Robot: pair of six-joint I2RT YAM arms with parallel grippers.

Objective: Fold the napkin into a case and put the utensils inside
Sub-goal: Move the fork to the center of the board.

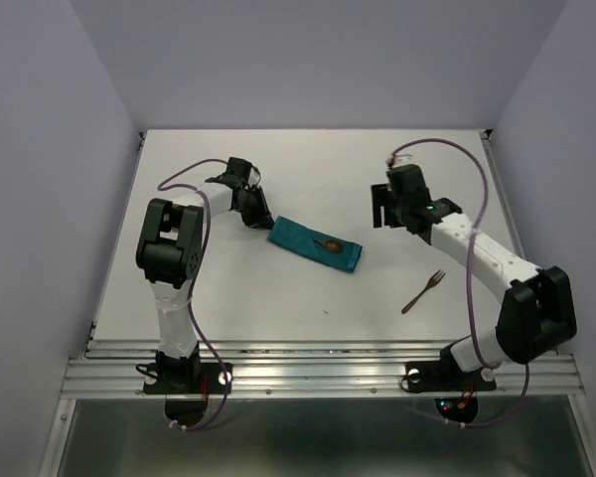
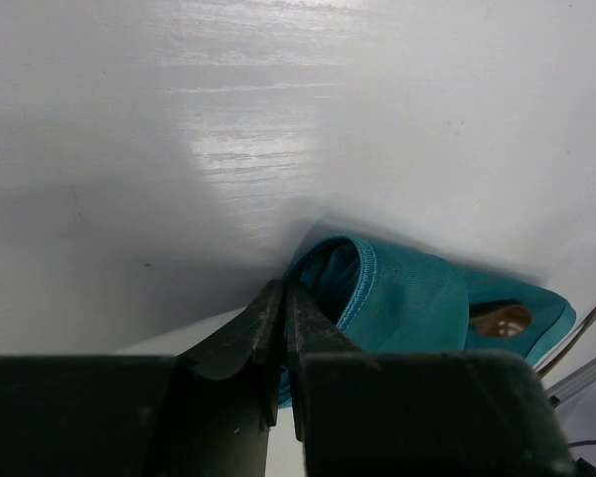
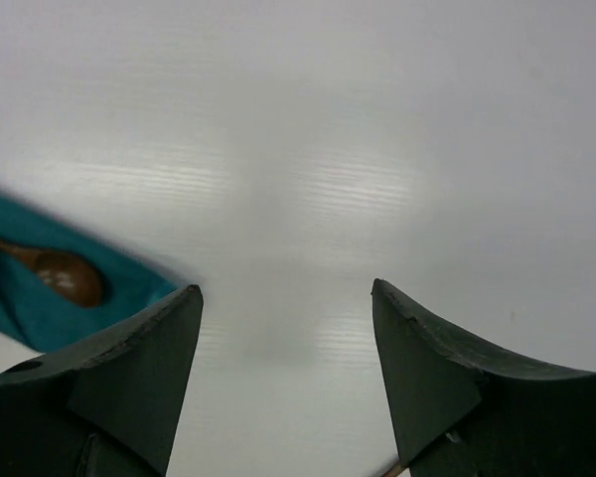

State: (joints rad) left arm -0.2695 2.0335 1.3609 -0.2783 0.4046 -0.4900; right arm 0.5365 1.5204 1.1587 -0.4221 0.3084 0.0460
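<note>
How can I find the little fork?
Look at the white table, on its right side. The fork lies alone there, beside the right arm. Unlike the brown spoon, it isn't touching the teal napkin, and it has prongs.

case [image 1: 300, 238]: plain teal | spoon [image 1: 331, 245]: brown | fork [image 1: 423, 292]: reddish-brown | table [image 1: 308, 169]: white | arms [image 1: 487, 253]: white and black | cables [image 1: 439, 141]: purple

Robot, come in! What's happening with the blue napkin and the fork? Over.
Left gripper pinched shut on case mouth. Right gripper open, empty. Spoon lying on case; fork loose on table, not yet in. Nothing in the way. Over.
</note>
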